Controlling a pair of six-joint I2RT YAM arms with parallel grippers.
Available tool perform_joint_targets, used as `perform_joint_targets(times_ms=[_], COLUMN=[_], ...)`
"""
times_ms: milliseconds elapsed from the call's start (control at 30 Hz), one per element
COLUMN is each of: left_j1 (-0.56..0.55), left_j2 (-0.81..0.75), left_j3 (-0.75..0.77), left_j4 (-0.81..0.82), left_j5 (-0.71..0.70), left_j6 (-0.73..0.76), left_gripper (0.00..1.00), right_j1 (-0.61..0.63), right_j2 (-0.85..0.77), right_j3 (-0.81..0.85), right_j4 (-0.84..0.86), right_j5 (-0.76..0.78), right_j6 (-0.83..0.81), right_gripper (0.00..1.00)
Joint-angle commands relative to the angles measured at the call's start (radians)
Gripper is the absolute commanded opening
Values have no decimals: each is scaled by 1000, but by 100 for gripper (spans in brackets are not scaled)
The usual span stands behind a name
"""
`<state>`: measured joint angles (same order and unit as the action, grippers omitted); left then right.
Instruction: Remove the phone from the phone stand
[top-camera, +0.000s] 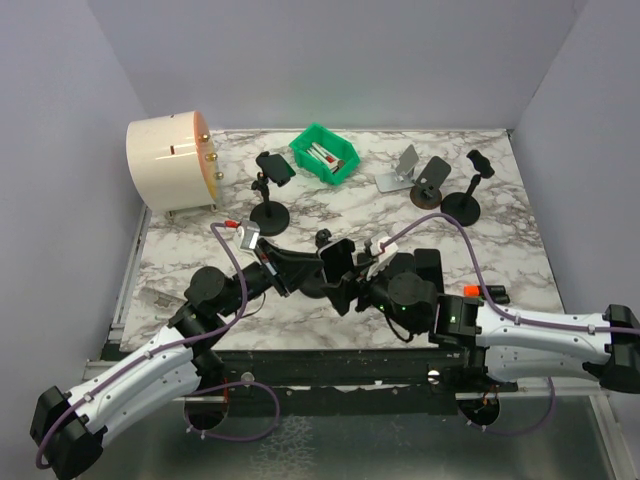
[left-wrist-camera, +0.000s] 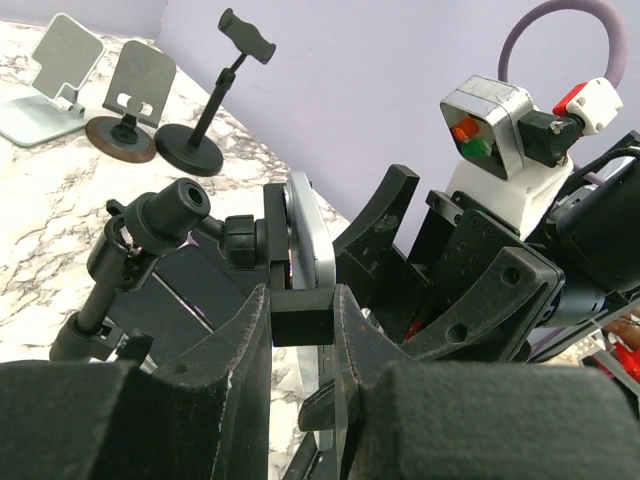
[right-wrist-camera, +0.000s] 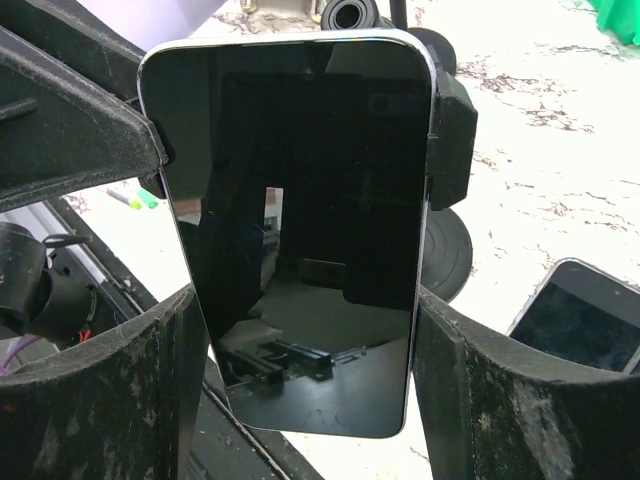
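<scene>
Though contact is unclear, right claw (right-wrist-camera: 305, 325) straddles phone (right-wrist-camera: 300, 180); left claw (left-wrist-camera: 300, 298) pinches stand (left-wrist-camera: 162, 213).

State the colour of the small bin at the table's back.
The bin is green; top external view.

Most of phone stand (right-wrist-camera: 452, 140) hidden behind phone (right-wrist-camera: 300, 230). At right edge, second phone (right-wrist-camera: 585, 325) cut off. Far side: green bin (top-camera: 303, 148) contents too small to tell.

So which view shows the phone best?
Right wrist: the phone faces it, screen filling the frame. Left wrist sees only its edge, held in the stand's clamp. Top external shows it small, among the arms.
</scene>
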<state>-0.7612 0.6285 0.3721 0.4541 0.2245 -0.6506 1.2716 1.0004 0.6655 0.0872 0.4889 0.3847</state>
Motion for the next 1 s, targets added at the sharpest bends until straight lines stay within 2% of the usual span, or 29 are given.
perform_joint_targets(times_ms=[0, 333, 733, 833, 967], left_j1=[6, 8, 8, 8, 8], left_j2=[-20, -10, 2, 2, -5], left_j3=[-17, -15, 4, 6, 8], left_j4=[27, 34, 34, 34, 34], left_j5=[-2, -6, 11, 20, 32], left_j6=[-38, -33, -18, -17, -11], left_gripper=[0, 0, 0, 15, 45], right_j1=[-5, -5, -5, -5, -5], right_j2=[-42, -160, -154, -137, -124], right_j3=[-27, -86, -75, -72, -68], right_j4=[12, 68, 3, 5, 12], right_j5=[18, -113, -140, -133, -121], right_j6=[51, 38, 43, 53, 56], right_gripper=[0, 0, 0, 0, 0])
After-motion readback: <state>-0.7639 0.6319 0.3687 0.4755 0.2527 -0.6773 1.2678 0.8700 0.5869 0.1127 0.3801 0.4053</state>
